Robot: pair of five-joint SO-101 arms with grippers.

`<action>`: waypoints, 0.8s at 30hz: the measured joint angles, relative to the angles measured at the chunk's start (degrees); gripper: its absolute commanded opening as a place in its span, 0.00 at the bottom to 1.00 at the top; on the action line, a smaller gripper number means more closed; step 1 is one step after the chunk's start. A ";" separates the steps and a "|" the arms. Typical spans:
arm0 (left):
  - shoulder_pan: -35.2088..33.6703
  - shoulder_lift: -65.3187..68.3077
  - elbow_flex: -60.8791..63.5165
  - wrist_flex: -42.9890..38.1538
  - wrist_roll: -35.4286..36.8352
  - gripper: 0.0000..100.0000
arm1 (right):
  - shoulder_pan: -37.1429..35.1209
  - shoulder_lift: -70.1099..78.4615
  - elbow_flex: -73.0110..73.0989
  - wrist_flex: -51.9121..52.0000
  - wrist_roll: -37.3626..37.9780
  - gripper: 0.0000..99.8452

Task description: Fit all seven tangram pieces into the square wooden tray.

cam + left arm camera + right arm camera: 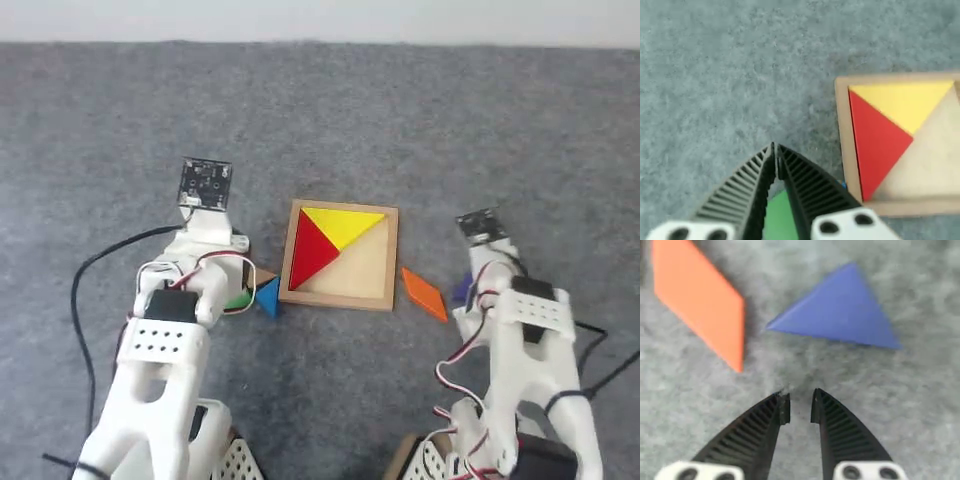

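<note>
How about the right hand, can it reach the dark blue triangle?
Probably yes. The right hand is just short of the dark blue triangle, with bare carpet between them. The orange parallelogram lies apart, off to one side, so nothing seems to block the way.

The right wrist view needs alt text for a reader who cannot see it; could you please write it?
The right arm's tool, its jaws slightly apart and holding nothing, hangs over grey carpet. Just beyond its tips lie an orange slanted piece and a blue triangle, apart from each other.
</note>
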 measured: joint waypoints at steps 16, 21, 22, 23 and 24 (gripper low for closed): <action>-0.26 36.84 -22.95 19.08 -15.03 0.18 | 2.11 0.18 1.32 -5.19 2.81 0.10; -3.34 42.55 -26.46 19.78 -17.67 0.21 | 2.11 0.26 1.32 -5.63 2.81 0.10; -3.96 42.73 -26.73 19.78 -19.34 0.23 | 2.11 0.26 1.32 -5.63 2.81 0.10; -4.66 42.99 -26.90 19.52 -21.19 0.24 | 2.11 0.26 1.32 -5.63 2.81 0.10; -5.45 43.16 -26.90 19.78 -23.12 0.24 | 2.11 0.26 1.32 -5.63 2.81 0.10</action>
